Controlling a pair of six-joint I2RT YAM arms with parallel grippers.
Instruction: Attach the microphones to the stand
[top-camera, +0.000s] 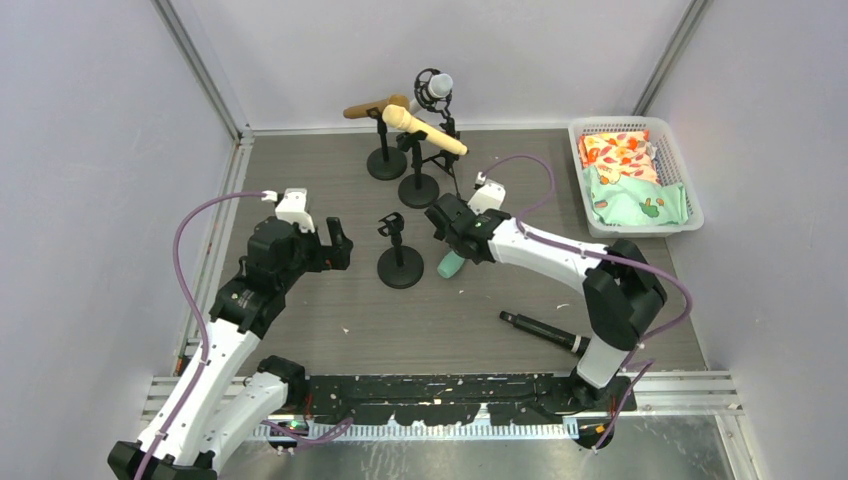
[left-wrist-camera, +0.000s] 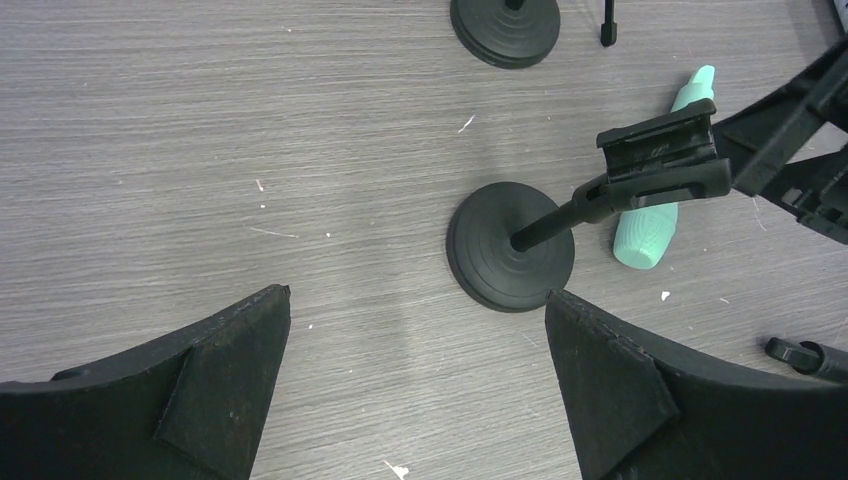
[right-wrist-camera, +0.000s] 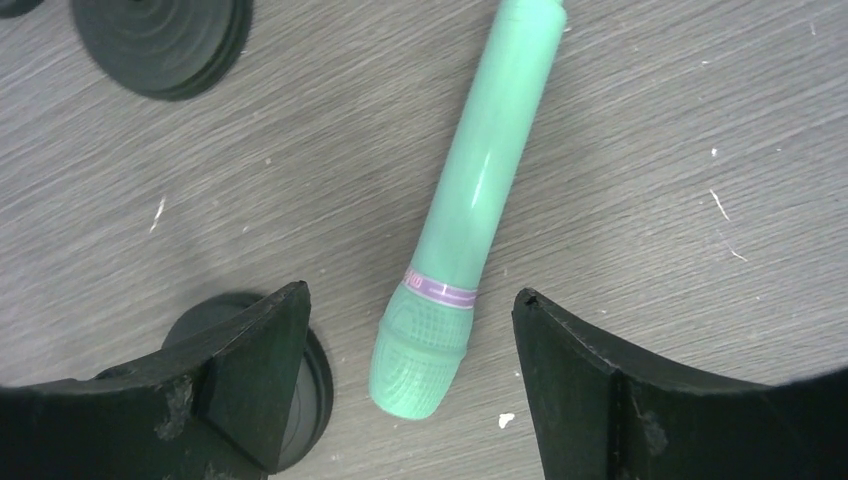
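Green microphone (right-wrist-camera: 470, 200) lies flat on the surface (right-wrist-camera: 700, 120), between the spread fingers (right-wrist-camera: 240, 360) of the right end effector (right-wrist-camera: 408, 295), maybe not touching them. Left end effector (left-wrist-camera: 417, 293) hangs wide apart near a bare stand (left-wrist-camera: 510, 250).

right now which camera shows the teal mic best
The right wrist view: the teal microphone lies almost whole, band and grille clear, between the tips of the open right pincer. The left wrist view shows it partly behind the clip of the empty stand. The top view shows only its head end.
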